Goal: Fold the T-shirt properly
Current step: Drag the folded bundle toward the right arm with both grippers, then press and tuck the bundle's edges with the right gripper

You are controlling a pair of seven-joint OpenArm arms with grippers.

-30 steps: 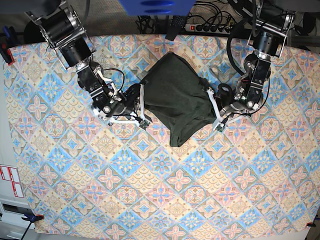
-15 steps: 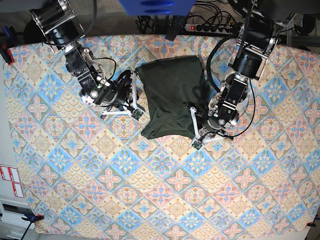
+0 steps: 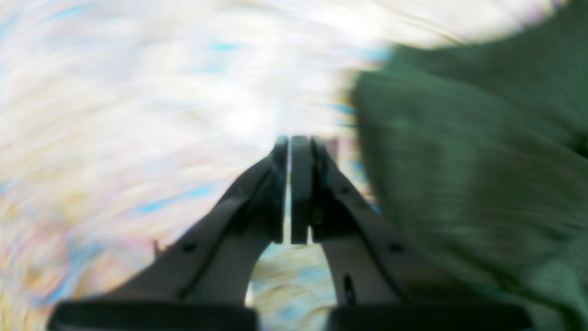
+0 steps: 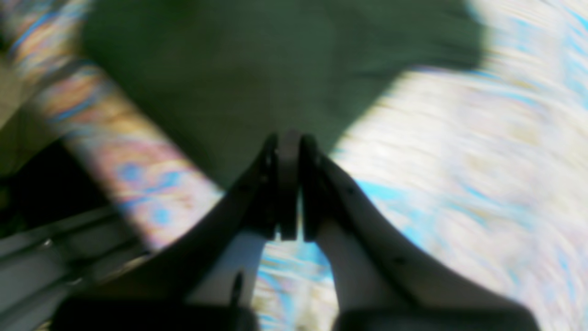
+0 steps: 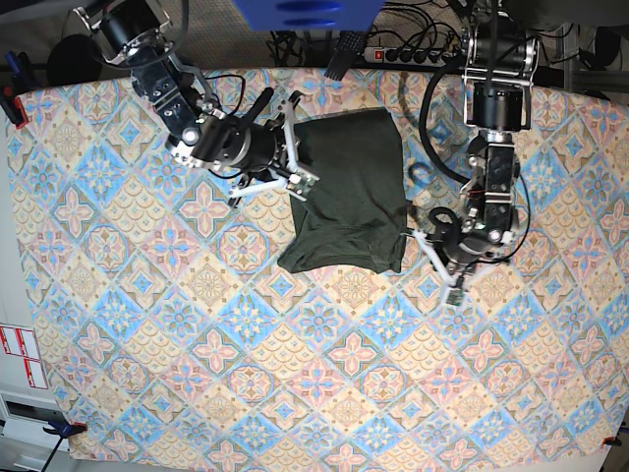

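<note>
The left arm has swung off; one T-shirt [image 5: 346, 192] lies folded on the table [image 5: 295, 393]. Left tool [image 3: 290, 191] and right tool [image 4: 288, 186]: two, clenched, empty.

We see two black arms built of chunky cylindrical joint housings with silver metal brackets, loose black cables looping alongside them. The right arm [image 5: 177, 93], left of the T-shirt [image 5: 346, 192], ends in white finger frames. The left arm [image 5: 491, 128], right of the T-shirt, carries white parts near its tip too. In the wrist views, the left gripper [image 3: 290, 191] and the right gripper [image 4: 289, 184] have dark, tapering fingers with small round screw holes and flat pads.
</note>
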